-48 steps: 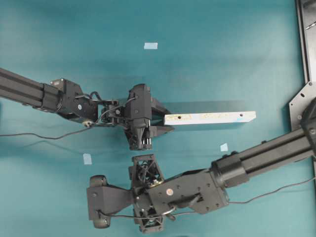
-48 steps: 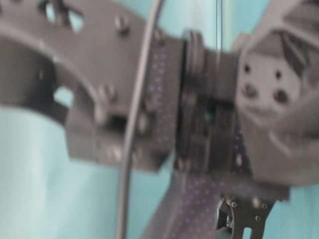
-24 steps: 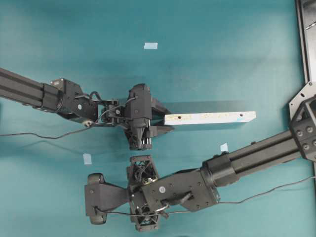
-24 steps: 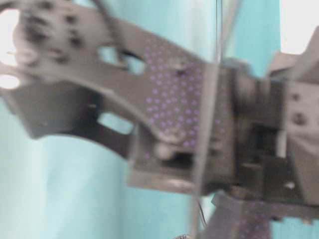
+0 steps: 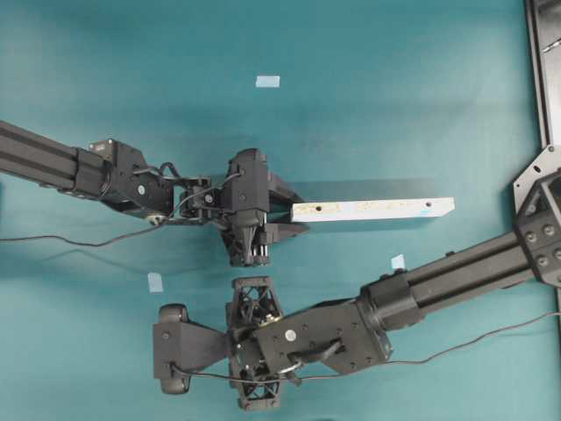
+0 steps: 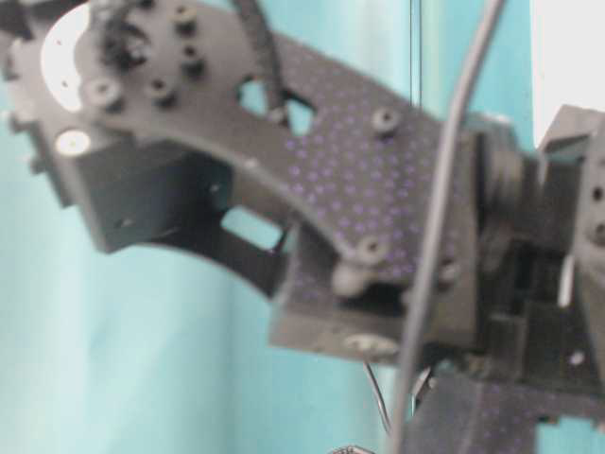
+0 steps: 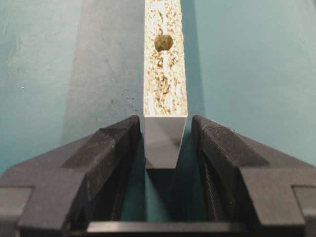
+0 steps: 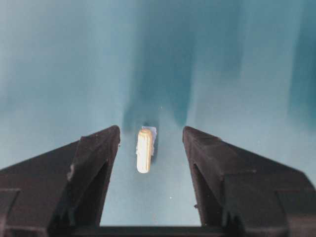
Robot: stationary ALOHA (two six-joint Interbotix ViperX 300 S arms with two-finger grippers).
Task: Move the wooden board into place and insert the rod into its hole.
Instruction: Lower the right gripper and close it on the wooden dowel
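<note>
The wooden board (image 5: 377, 209) stands on its long edge on the teal table, speckled chipboard edge up (image 7: 165, 74). A dark round hole (image 7: 163, 43) pierces that edge near the left end (image 5: 319, 209). My left gripper (image 7: 165, 128) is about half open around the board's white left end, with a gap on each side (image 5: 294, 210). The rod (image 8: 144, 150), a short cream dowel, lies flat on the table with a pale-blue tape square just behind it. My right gripper (image 8: 151, 143) is open around the rod, with a gap on each side. In the overhead view the right arm (image 5: 307, 338) hides the rod.
Pale-blue tape squares lie on the table at the top (image 5: 267, 82), lower left (image 5: 155, 281) and right of centre (image 5: 398, 261). A black frame (image 5: 539, 70) runs down the right edge. Blurred arm parts (image 6: 331, 189) fill the table-level view.
The right arm has shifted a little towards the left and its jaws have narrowed around the rod. The left arm and the board have not moved.
</note>
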